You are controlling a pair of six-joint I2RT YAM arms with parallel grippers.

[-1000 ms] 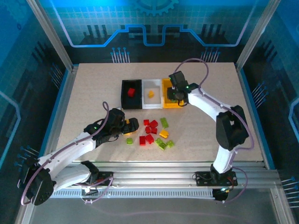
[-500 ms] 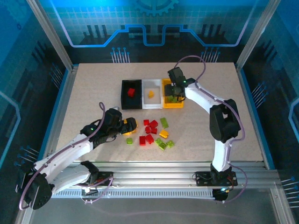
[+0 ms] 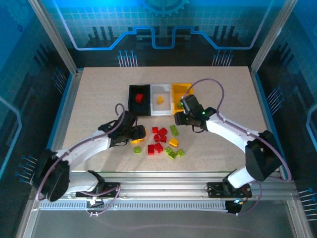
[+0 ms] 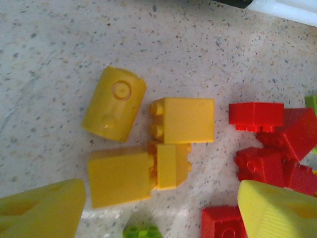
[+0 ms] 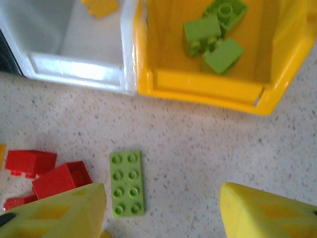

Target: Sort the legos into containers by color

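Green delivered: right fingers back off the yellow bin, open over the green plate at its 6 o'clock; left fingers, open, narrow around yellow bricks.

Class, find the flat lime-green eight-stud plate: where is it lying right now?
In the right wrist view, the green plate lies flat on the table, apart from the yellow bin and on its near side, just right of two red bricks.

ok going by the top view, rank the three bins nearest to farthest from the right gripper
1. yellow bin, right end of the row, just beyond the right gripper
2. white bin, middle of the row
3. black bin, left end of the row
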